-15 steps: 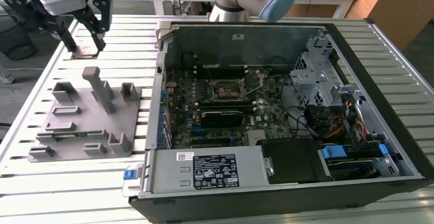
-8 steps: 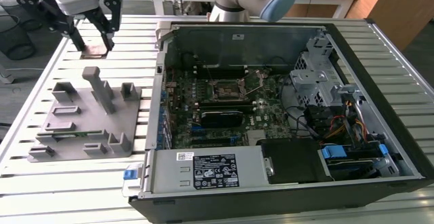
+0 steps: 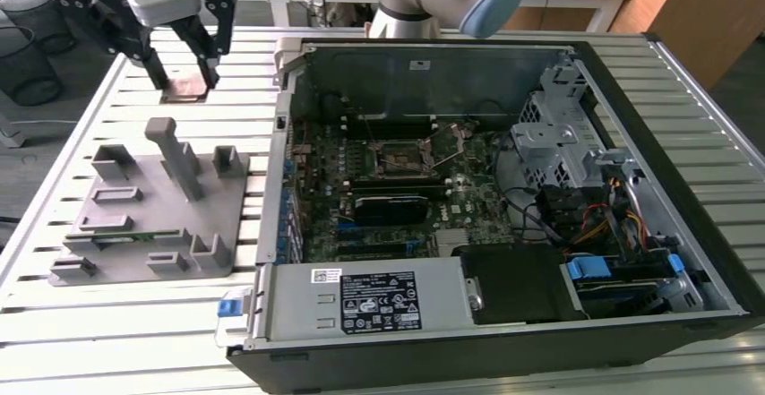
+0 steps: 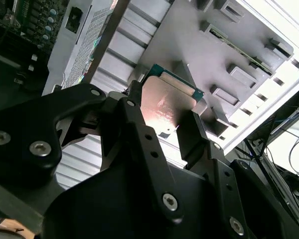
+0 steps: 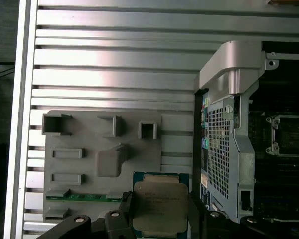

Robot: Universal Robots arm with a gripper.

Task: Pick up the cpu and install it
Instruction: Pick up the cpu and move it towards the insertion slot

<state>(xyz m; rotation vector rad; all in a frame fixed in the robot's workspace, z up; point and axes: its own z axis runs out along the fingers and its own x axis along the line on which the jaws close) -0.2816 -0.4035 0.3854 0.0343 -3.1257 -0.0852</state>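
Note:
The cpu (image 3: 185, 88), a flat square chip with a silver top and green edge, hangs above the slatted table at the exterior view's far left. My gripper (image 3: 183, 80) is shut on it, one dark finger on each side. In both wrist views the cpu (image 4: 167, 99) (image 5: 161, 201) sits between the fingertips (image 4: 193, 132) (image 5: 125, 211), off the table. It is beyond the grey holder block (image 3: 156, 207) and to the left of the open computer case (image 3: 502, 189). The empty cpu socket (image 3: 400, 158) (image 5: 289, 134) lies on the motherboard inside the case, with its latch frame raised.
The grey holder block (image 5: 99, 159) carries upright posts and a green memory stick (image 5: 84, 197). The case's metal wall (image 5: 229, 149) rises between me and the motherboard. A black heatsink (image 3: 389, 207), drive cage (image 3: 562, 135) and power supply (image 3: 371, 301) crowd the case.

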